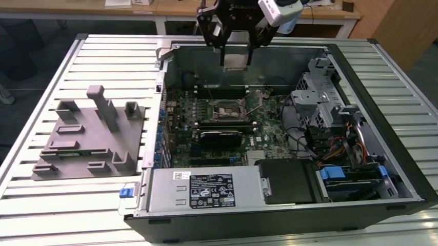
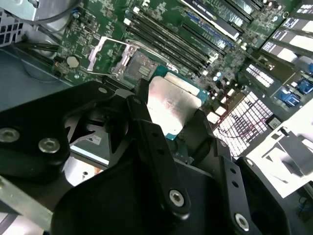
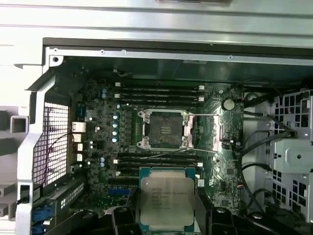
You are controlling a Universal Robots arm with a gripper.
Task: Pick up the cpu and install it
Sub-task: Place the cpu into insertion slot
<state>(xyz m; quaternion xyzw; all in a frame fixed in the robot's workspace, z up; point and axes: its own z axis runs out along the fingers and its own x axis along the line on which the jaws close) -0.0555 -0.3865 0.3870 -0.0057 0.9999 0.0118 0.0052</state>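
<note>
The cpu (image 3: 166, 199), a flat square chip with a pale silver top plate, hangs between the black fingers of my gripper (image 1: 236, 55), which is shut on it. In the exterior view the cpu (image 1: 236, 57) is held in the air above the far part of the open computer case (image 1: 393, 133). The square metal socket (image 3: 163, 129) on the green motherboard (image 3: 100, 127) lies open and bare, its retaining frame swung aside. The second wrist view shows the cpu (image 2: 171, 105) clamped between the fingers (image 2: 146, 125), with the socket (image 2: 138, 65) beyond it.
Long black memory slots (image 3: 159, 93) flank the socket on both sides. A grey moulded tray (image 1: 92, 136) lies on the slatted table at the exterior view's left. The power supply (image 1: 205, 189), drive cages (image 1: 318, 97) and cable bundles (image 1: 329, 146) crowd the case's near and right parts.
</note>
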